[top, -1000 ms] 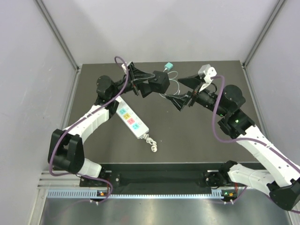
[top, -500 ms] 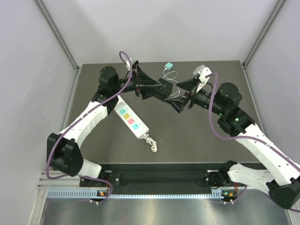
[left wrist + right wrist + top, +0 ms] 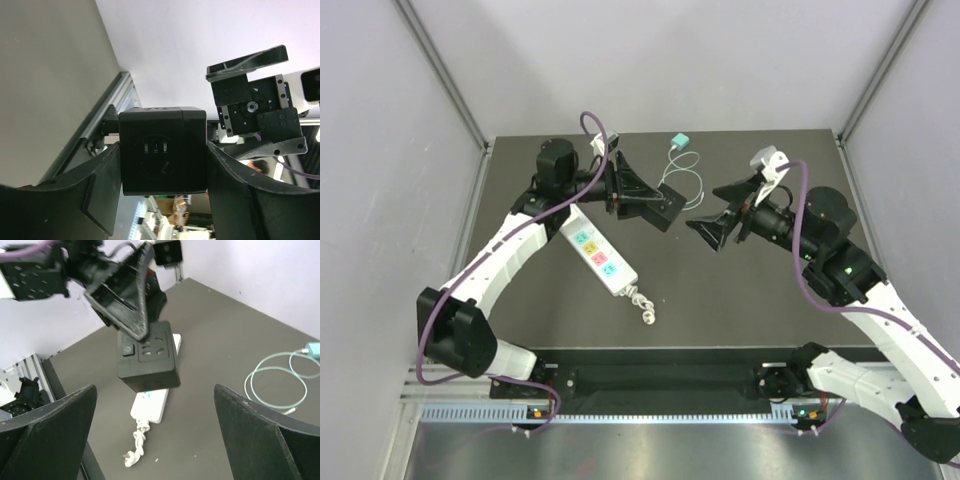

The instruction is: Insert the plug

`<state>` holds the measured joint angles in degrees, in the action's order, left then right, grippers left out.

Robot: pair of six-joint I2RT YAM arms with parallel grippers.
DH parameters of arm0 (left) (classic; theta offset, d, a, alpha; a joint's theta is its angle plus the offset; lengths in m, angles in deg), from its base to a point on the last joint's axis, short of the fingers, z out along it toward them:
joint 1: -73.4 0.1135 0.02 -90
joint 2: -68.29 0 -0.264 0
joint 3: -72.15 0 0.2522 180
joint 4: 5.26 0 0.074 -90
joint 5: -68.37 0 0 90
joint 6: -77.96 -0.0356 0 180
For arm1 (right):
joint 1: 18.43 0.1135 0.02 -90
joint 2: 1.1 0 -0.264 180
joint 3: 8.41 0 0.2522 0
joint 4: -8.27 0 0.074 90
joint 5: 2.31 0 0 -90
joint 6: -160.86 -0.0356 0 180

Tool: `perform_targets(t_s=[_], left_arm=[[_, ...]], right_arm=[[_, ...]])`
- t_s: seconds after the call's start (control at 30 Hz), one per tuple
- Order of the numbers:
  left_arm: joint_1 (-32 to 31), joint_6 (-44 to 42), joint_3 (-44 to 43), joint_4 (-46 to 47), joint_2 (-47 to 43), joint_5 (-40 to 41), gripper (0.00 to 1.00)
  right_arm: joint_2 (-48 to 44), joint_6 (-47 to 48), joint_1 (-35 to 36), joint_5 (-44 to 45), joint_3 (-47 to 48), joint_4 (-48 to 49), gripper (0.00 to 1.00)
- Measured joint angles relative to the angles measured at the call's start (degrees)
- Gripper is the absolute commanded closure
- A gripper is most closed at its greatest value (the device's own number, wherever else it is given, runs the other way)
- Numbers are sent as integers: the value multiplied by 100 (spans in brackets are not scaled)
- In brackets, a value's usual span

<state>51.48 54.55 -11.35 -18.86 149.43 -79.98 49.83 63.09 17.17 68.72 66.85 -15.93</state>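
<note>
From above, the left gripper (image 3: 655, 205) clamps a black cube socket (image 3: 666, 211), its fingers hiding the cube's sides. The right gripper (image 3: 703, 208) gapes empty nearby. The teal plug (image 3: 680, 141) lies at the far edge of the table (image 3: 770, 290), well apart.

Left wrist: the cube blocks part of what lies beyond.

Right wrist: the plug is cropped at the frame edge, and the cube overlaps a white power strip (image 3: 150, 407).

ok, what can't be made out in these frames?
Right wrist view: the black cube covers most of the power strip; its sockets are too small to read from the top view.
Right wrist view: the teal plug is cut by the right edge; its prongs are too small from above.
Left wrist view: the left pincer covers the cube's side faces.
</note>
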Motion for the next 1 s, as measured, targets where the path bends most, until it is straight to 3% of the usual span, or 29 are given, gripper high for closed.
perform_targets(t_s=[0.2, 0.3, 0.43, 0.57, 0.77, 1.0], left_arm=[[0, -391, -4, -227, -133, 448, 100], [0, 120, 557, 293, -466, 879, 100], [-35, 988, 1322, 1049, -955, 1687, 100], [-179, 1670, 1768, 1416, -1451, 2732, 100], [-452, 2074, 1779, 1683, -1912, 3960, 100], [-824, 2203, 1779, 1733, -1976, 4719, 100]], right_arm=[[94, -890, 0, 881, -15, -358, 8], [-2, -1587, 15, 1099, -501, 175, 9], [-136, -1801, 315, 1445, -1244, 894, 6], [-13, -1486, 905, 2293, -1432, 1464, 2], [671, -404, 2173, 3578, -1220, 2400, 0], [1410, 313, 2544, 4179, -927, 3414, 0]])
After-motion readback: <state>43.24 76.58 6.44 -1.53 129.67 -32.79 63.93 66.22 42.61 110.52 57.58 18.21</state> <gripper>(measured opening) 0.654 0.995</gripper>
